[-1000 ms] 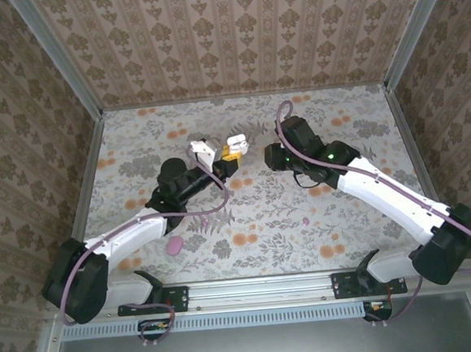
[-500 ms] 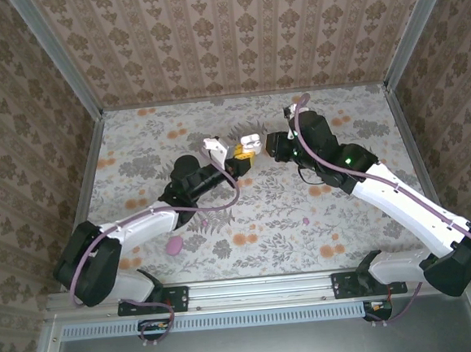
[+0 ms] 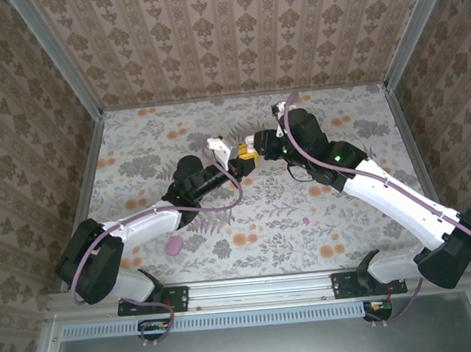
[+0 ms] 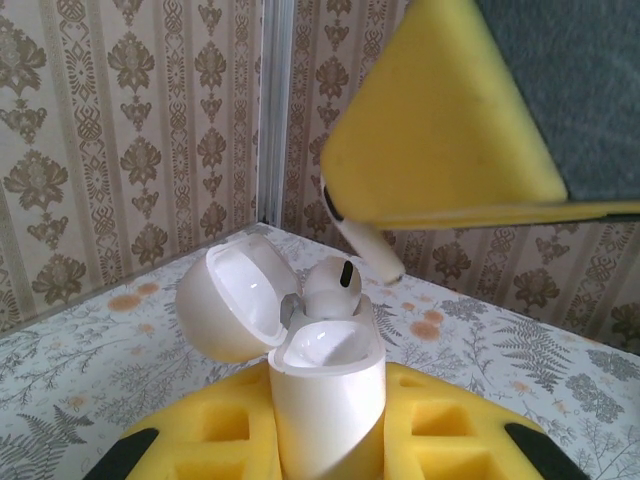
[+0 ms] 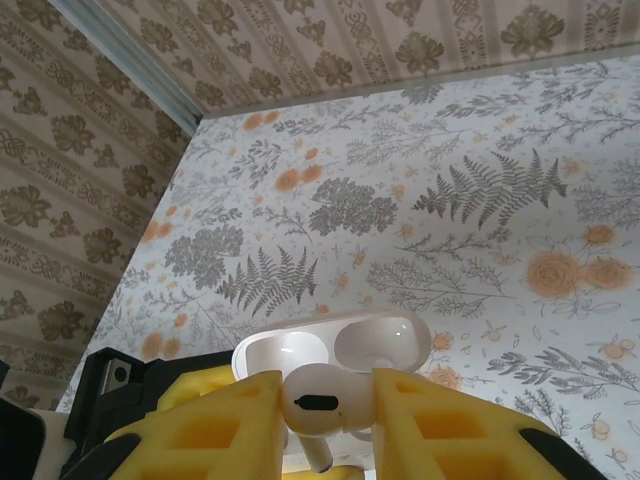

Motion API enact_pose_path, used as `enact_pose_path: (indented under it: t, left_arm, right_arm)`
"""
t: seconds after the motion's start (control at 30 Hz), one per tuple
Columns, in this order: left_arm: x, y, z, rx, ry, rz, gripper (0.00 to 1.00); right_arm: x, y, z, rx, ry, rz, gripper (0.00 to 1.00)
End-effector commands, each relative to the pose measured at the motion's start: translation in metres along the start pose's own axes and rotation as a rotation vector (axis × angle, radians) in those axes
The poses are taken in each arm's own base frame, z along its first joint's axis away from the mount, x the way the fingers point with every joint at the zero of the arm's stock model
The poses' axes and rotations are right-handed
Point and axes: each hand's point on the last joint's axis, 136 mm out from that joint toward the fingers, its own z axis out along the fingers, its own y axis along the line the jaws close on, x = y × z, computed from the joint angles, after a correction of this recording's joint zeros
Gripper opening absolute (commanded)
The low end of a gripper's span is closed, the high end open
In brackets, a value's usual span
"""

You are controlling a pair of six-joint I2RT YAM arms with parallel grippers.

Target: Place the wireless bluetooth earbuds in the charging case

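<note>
My left gripper (image 3: 240,162) is shut on a white charging case (image 4: 325,400), which stands upright between its yellow pads (image 4: 215,440) with the lid (image 4: 235,305) swung open. The head of one white earbud (image 4: 332,285) rises from the far side of the case's mouth. My right gripper (image 3: 256,149) is shut on a second white earbud (image 5: 325,405), stem pointing down, just above the open case (image 5: 385,345). In the left wrist view that earbud's stem (image 4: 368,245) pokes out under the right gripper's yellow pad (image 4: 440,110), a little above the case.
A pink oval patch (image 3: 174,245) lies on the flowered table near the left arm. A tiny pink spot (image 3: 306,219) lies near the front middle. Patterned walls with metal corner posts (image 3: 89,179) enclose the table on three sides.
The right arm has swung left and brought its earbud over the case. The left gripper has moved the case a little to the right, so the two grippers now meet.
</note>
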Motion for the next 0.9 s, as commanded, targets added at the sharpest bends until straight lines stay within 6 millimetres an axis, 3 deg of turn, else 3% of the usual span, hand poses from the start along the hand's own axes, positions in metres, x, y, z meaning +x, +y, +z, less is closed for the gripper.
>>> enact_pose_path:
  t: [0.0, 0.47, 0.87]
  left_arm:
    - [-0.025, -0.009, 0.004, 0.035, -0.074, 0.006, 0.14]
    - [-0.032, -0.012, 0.003, 0.047, -0.103, -0.003, 0.14]
    - [-0.045, -0.009, 0.001, 0.027, -0.154, -0.010, 0.14]
  right_arm:
    - [-0.013, 0.017, -0.004, -0.053, -0.036, 0.000, 0.28]
    - [-0.008, 0.025, 0.009, -0.061, -0.034, -0.027, 0.28]
    - [0.000, 0.022, 0.002, -0.055, -0.013, -0.045, 0.29]
